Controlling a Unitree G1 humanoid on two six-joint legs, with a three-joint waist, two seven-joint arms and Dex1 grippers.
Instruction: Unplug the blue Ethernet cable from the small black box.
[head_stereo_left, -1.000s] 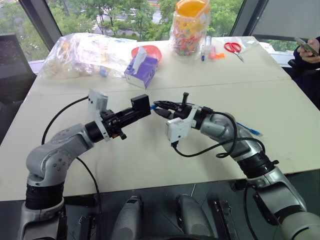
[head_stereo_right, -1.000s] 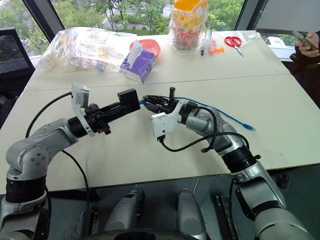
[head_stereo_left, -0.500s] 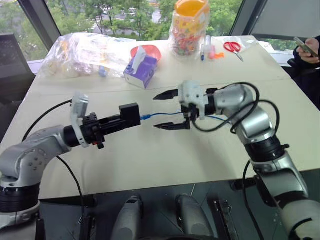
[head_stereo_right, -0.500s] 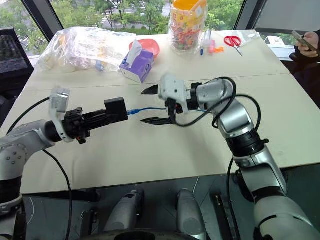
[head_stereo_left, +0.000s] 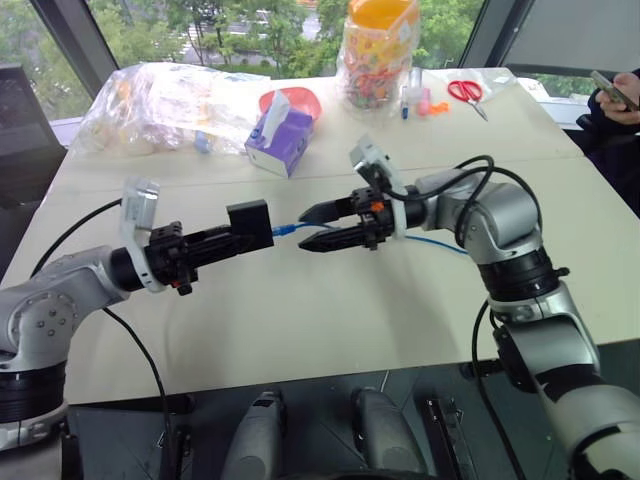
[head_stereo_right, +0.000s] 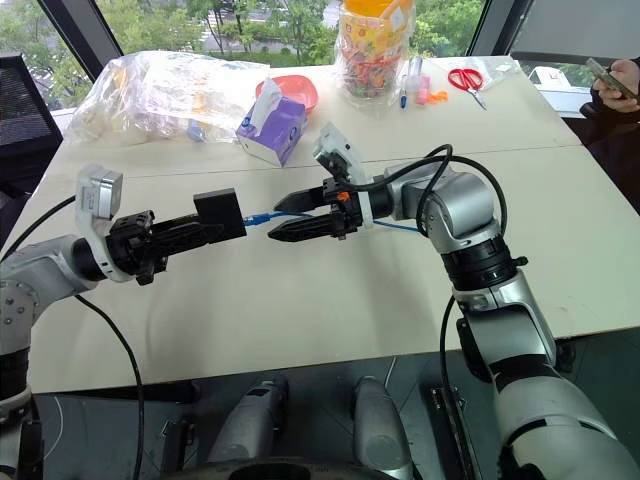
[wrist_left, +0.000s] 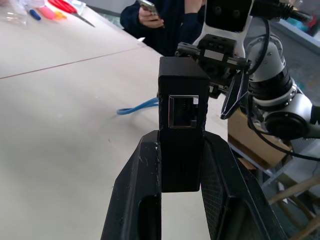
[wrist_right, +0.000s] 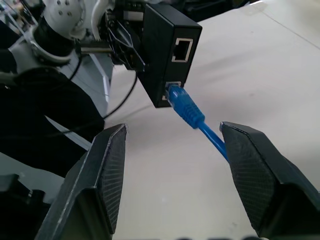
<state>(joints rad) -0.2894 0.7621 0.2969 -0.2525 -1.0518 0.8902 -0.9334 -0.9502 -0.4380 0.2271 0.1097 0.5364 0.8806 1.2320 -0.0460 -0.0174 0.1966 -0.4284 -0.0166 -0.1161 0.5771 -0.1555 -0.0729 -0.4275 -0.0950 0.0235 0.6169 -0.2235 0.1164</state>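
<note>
Black fingers of the left gripper (wrist_left: 181, 165) are clamped on the small black box (head_stereo_left: 250, 224), holding it in the air above the pale table (head_stereo_left: 300, 320) with one empty port facing the wrist camera. A second port on the box's other face holds the plug of the blue Ethernet cable (wrist_right: 189, 111), which is plugged in. From that plug the cable runs towards the right gripper (head_stereo_right: 290, 215), passes between its two fingers and goes on along the tabletop beyond the right arm. The right gripper points at the box, just short of it, with its fingers (wrist_right: 105, 175) standing apart on either side of the cable; neither finger touches the cord or the plug in the right wrist view.

Further back on the table stand a purple tissue box (head_stereo_left: 283, 140) with a white tissue sticking up, a red bowl (head_stereo_left: 300, 100) behind it, a crumpled clear plastic bag (head_stereo_left: 170, 100), a clear jar with an orange lid (head_stereo_left: 380, 50) full of coloured bits, and red-handled scissors (head_stereo_left: 465, 96). At the far right edge a person's hand (head_stereo_left: 618, 105) holds a phone.
</note>
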